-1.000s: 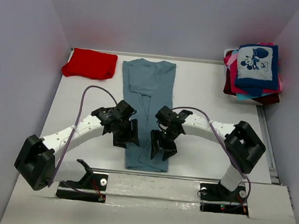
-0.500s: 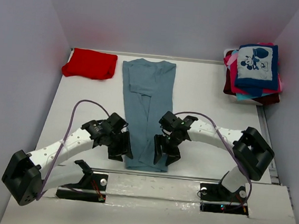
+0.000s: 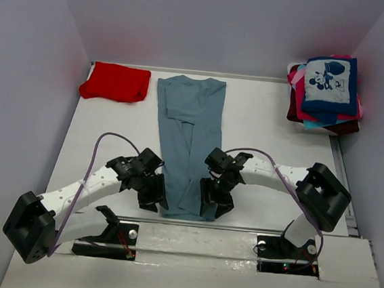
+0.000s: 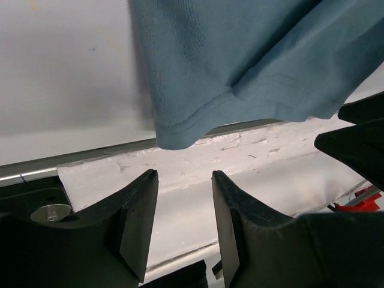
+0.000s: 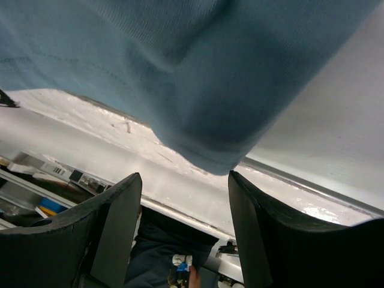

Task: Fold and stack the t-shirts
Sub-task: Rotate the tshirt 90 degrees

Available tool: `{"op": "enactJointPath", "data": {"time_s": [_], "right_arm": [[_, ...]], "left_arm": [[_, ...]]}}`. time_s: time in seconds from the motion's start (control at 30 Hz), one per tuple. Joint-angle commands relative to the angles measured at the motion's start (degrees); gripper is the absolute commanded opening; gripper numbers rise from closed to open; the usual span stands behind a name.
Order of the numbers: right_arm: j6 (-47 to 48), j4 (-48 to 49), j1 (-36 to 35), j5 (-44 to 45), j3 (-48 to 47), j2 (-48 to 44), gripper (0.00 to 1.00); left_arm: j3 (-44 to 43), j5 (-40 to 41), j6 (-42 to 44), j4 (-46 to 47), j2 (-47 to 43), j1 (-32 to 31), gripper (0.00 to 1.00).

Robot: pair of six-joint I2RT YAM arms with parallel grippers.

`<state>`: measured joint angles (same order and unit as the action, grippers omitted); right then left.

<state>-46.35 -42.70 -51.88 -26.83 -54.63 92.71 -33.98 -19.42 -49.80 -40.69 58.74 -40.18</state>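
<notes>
1. Top external view: the grey-blue t-shirt (image 3: 187, 133) is spread lengthwise along the middle of the table (image 3: 268, 131), its sides folded inward. Its near hem is flanked by the left gripper (image 3: 154, 193) and the right gripper (image 3: 215, 202), one at each bottom corner. A folded red t-shirt (image 3: 116, 82) is seen at the far left corner. A stack of folded t-shirts (image 3: 324, 116) is seen at the far right, topped by the navy mouse-print t-shirt (image 3: 331, 81).
2. Left wrist view: the left gripper (image 4: 183, 177) is held with its jaws apart and nothing between them. The t-shirt's hem corner (image 4: 198, 114) is seen just beyond the fingertips, overlapping the metal strip (image 4: 90, 155) at the table's near edge. Part of the right gripper (image 4: 354, 138) is seen at the right.
3. Right wrist view: the right gripper (image 5: 183, 177) is likewise parted and empty, with the t-shirt's rounded corner (image 5: 204, 138) just beyond the gap.
</notes>
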Motion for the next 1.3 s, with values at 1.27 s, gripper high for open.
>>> {"op": "enactJointPath", "data": {"time_s": [1.27], "right_arm": [[-0.5, 0.9, -1.1, 3.4, -2.7, 5.1, 0.41]], "left_arm": [[0.7, -2.8, 5.0, 5.0, 12.2, -0.3, 0.42]]}}
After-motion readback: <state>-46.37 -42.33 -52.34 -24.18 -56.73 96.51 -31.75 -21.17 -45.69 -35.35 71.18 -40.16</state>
